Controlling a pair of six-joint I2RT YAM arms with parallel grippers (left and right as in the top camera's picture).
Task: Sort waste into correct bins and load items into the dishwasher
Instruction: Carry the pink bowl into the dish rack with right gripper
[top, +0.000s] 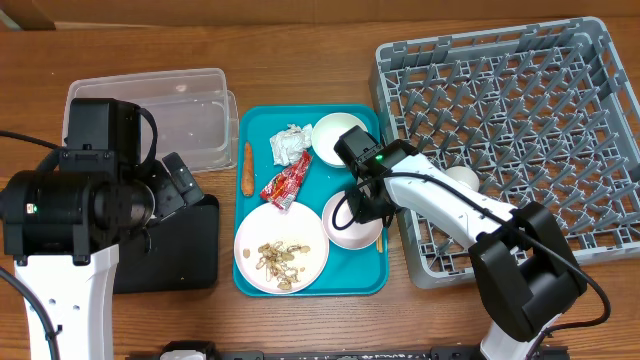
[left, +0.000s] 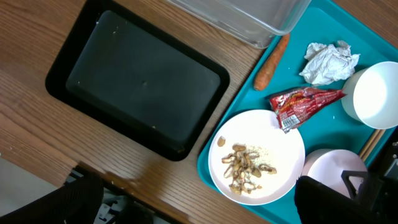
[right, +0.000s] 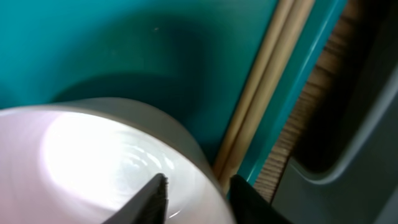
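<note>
On the teal tray (top: 255, 130) lie a crumpled white napkin (top: 290, 143), a red snack wrapper (top: 287, 183), an orange carrot (top: 247, 168), a white bowl (top: 338, 138), a pale pink bowl (top: 345, 228), wooden chopsticks (top: 380, 238) and a white plate (top: 281, 250) with tan food scraps (top: 280, 257). My right gripper (top: 365, 205) is closing, and in the right wrist view (right: 199, 193) its fingers straddle the pink bowl's (right: 93, 168) rim, next to the chopsticks (right: 261, 93). My left gripper (top: 185, 185) is open and empty above the black tray (top: 175, 250).
The clear tub (top: 170, 115) stands at the back left beside the teal tray. The grey dish rack (top: 510, 130) fills the right side, with a small white cup (top: 462, 180) in it. My right arm reaches across the rack's front left corner.
</note>
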